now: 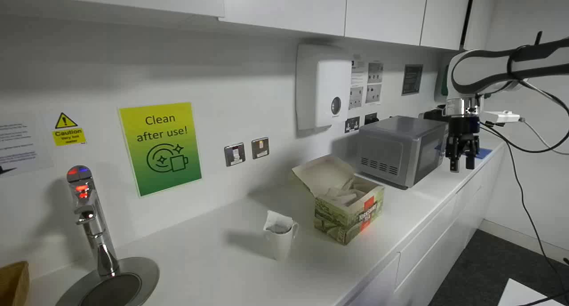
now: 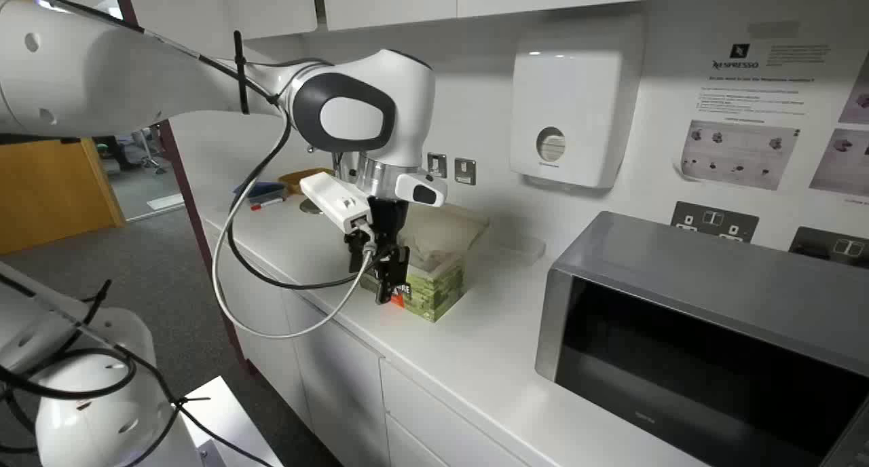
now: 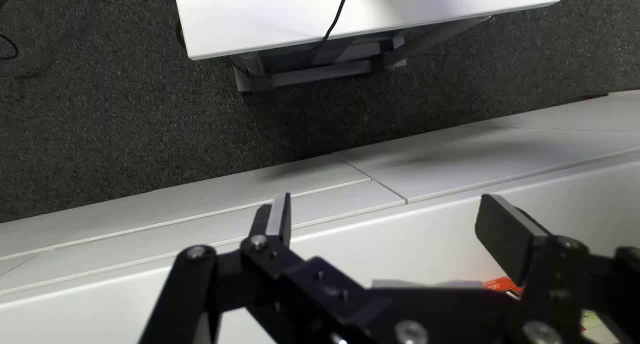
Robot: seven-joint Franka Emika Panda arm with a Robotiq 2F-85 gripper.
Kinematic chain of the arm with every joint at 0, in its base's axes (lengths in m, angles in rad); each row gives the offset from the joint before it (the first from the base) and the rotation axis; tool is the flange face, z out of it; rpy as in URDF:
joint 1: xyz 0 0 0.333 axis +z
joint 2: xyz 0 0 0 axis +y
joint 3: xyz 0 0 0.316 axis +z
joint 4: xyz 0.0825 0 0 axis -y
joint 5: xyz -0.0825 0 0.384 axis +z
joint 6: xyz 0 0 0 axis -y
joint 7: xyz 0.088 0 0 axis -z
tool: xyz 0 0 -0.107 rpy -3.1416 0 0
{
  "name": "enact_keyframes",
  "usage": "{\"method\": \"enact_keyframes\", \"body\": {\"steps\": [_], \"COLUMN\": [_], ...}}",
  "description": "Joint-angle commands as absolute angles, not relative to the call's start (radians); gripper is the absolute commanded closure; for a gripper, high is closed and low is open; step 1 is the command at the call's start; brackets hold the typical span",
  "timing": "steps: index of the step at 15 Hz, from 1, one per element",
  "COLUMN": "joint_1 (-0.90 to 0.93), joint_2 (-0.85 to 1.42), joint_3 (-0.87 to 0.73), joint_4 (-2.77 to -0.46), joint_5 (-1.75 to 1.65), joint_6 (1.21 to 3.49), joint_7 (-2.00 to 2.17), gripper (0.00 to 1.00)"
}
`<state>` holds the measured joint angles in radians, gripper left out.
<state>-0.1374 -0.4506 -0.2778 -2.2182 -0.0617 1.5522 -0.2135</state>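
My gripper [image 1: 462,165] is open and empty, its fingers pointing down, held in the air above the front part of the white counter [image 1: 213,261]. In the wrist view the two fingers [image 3: 385,204] are wide apart, with the counter's front edge behind them. An open green and red cardboard tea box [image 1: 349,217] stands on the counter with its lid up and pale packets inside. In an exterior view the gripper [image 2: 380,284] partly covers the box [image 2: 441,290]. A red part of the box [image 3: 500,285] shows beside a finger. A small white jug [image 1: 281,243] with a handle stands near the box.
A grey microwave [image 1: 389,150] stands against the wall, large in an exterior view [image 2: 679,385]. A towel dispenser [image 1: 322,88] hangs under the wall cupboards. A tap [image 1: 95,226] stands at the drain. A blue tray [image 2: 266,194] and a basket [image 2: 299,179] sit at the counter's far end.
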Motion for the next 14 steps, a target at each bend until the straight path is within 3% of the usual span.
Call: {"method": "enact_keyframes", "body": {"steps": [1,9,14], "joint_1": [-0.152,-0.152,-0.116], "joint_2": [-0.448,-0.443,-0.388], "joint_3": [-0.266,-0.258,-0.146], "joint_4": [-2.216,-2.215,-2.206], "joint_5": [-0.057,-0.06,0.008], "joint_6": [1.551,1.562,1.715], "joint_7": [-0.219,-0.2,0.022], "gripper": [0.0,0.0,0.0]}}
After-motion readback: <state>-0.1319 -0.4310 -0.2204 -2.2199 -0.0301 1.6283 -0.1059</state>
